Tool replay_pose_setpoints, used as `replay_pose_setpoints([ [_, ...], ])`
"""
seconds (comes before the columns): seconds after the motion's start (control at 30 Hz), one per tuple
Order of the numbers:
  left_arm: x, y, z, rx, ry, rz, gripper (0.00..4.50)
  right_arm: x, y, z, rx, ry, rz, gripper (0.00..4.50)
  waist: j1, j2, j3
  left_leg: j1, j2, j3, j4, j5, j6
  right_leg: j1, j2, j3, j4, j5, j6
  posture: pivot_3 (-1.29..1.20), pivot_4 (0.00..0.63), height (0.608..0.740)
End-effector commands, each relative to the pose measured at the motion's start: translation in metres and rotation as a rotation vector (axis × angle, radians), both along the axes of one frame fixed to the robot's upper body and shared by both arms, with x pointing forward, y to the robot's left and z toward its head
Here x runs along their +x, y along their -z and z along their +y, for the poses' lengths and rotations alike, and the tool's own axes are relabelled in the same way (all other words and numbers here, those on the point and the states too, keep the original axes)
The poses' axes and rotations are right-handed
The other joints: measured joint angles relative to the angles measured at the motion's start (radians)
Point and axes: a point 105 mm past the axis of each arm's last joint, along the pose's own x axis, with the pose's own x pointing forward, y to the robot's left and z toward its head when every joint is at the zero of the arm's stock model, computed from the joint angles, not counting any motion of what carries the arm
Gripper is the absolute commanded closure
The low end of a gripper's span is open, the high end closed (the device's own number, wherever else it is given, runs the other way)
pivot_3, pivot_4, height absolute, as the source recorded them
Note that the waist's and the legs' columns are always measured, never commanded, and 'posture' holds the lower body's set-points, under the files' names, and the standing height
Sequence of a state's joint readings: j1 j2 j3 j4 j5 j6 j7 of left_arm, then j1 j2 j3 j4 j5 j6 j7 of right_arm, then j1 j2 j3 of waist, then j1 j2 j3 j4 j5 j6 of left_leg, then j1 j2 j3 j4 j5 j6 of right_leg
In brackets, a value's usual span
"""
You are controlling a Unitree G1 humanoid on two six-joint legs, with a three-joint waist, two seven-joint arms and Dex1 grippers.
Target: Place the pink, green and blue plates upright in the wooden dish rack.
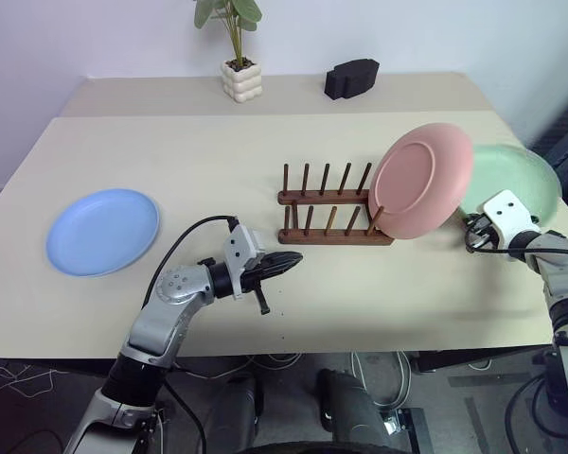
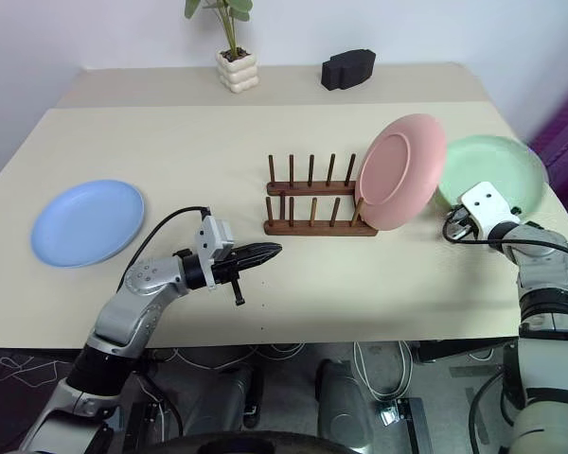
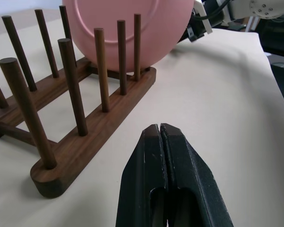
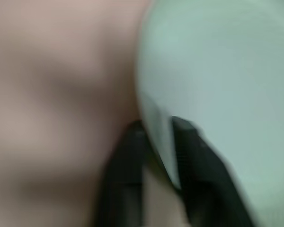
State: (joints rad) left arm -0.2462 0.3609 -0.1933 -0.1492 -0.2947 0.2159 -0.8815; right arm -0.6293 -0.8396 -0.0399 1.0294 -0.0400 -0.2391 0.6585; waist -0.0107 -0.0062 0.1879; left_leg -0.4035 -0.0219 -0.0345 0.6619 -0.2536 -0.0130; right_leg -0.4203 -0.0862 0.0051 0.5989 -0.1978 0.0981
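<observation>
Beige table (image 1: 265,161), white wall behind, potted plant (image 1: 235,52), possibly wooden floor below.

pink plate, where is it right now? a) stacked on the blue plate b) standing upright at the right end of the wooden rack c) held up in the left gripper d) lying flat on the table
b: the pink plate stands on edge between the pegs at the right end of the wooden dish rack, while the blue plate lies flat far off on the table's left side.
</observation>
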Motion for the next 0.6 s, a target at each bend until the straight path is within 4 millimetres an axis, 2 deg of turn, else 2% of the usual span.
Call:
replay_pose_setpoints([
  [0.03, -0.002, -0.004, -0.001, -0.018, 0.008, -0.024, 4.50, -0.005, 0.000, -0.011, -0.024, 0.055, -0.042, 4.47, 0.000, -0.001, 0.000, 0.000, 0.000, 0.000, 0.000, 0.000, 0.000, 0.000, 0.000, 0.000, 0.000, 0.000, 0.000, 0.00, 0.150, 0.740],
  [0.1, -0.002, -0.004, -0.001, -0.018, 0.008, -0.025, 4.50, -0.006, -0.007, -0.015, -0.059, 0.076, -0.092, 4.47, 0.000, -0.001, 0.000, 0.000, 0.000, 0.000, 0.000, 0.000, 0.000, 0.000, 0.000, 0.000, 0.000, 0.000, 0.000, 0.00, 0.150, 0.740],
  [0.2, -0.003, -0.004, -0.001, -0.018, 0.008, -0.026, 4.50, -0.011, -0.038, -0.022, -0.116, 0.123, -0.259, 4.47, 0.001, 0.000, 0.000, 0.000, 0.000, 0.000, 0.000, 0.000, 0.000, 0.000, 0.000, 0.000, 0.000, 0.000, 0.000, 0.00, 0.150, 0.740],
  [0.33, -0.003, -0.004, -0.001, -0.021, 0.013, -0.019, 4.50, -0.028, -0.093, -0.026, -0.206, 0.175, -0.458, 4.47, -0.001, 0.002, 0.000, -0.001, 0.000, 0.002, 0.000, 0.000, 0.000, -0.002, 0.000, 0.003, 0.001, 0.000, 0.001, 0.00, 0.150, 0.740],
  [0.4, -0.004, -0.004, -0.003, -0.023, 0.020, -0.017, 4.50, -0.036, -0.126, -0.021, -0.224, 0.186, -0.552, 4.47, -0.004, 0.003, 0.000, -0.001, 0.000, 0.003, 0.000, 0.000, 0.000, -0.004, 0.000, 0.005, 0.001, 0.001, 0.002, 0.00, 0.150, 0.740],
  [0.43, -0.004, -0.004, -0.003, -0.023, 0.021, -0.016, 4.50, -0.039, -0.136, -0.019, -0.228, 0.190, -0.578, 4.47, -0.005, 0.004, 0.000, 0.000, 0.000, 0.004, 0.000, 0.000, 0.001, -0.004, 0.000, 0.006, 0.002, 0.001, 0.002, 0.00, 0.150, 0.740],
  [0.5, -0.003, -0.005, -0.005, -0.025, 0.028, -0.017, 4.50, -0.042, -0.175, -0.002, -0.226, 0.152, -0.686, 4.47, -0.005, 0.004, -0.001, 0.001, 0.000, 0.005, 0.000, -0.001, 0.001, -0.004, 0.001, 0.007, 0.002, 0.001, 0.002, 0.00, 0.150, 0.740],
  [0.57, -0.002, -0.007, -0.007, -0.026, 0.034, -0.021, 4.50, -0.046, -0.215, 0.033, -0.195, 0.026, -0.796, 4.47, -0.008, 0.004, 0.000, 0.001, 0.001, 0.005, 0.000, -0.001, 0.001, -0.004, 0.003, 0.008, 0.002, 0.001, 0.002, 0.00, 0.150, 0.740],
  [0.6, -0.001, -0.008, -0.007, -0.028, 0.033, -0.026, 4.50, -0.047, -0.227, 0.053, -0.164, -0.053, -0.821, 4.47, -0.008, 0.004, 0.000, 0.001, 0.001, 0.005, 0.000, -0.001, 0.001, -0.004, 0.003, 0.008, 0.002, 0.001, 0.002, 0.00, 0.150, 0.740],
])
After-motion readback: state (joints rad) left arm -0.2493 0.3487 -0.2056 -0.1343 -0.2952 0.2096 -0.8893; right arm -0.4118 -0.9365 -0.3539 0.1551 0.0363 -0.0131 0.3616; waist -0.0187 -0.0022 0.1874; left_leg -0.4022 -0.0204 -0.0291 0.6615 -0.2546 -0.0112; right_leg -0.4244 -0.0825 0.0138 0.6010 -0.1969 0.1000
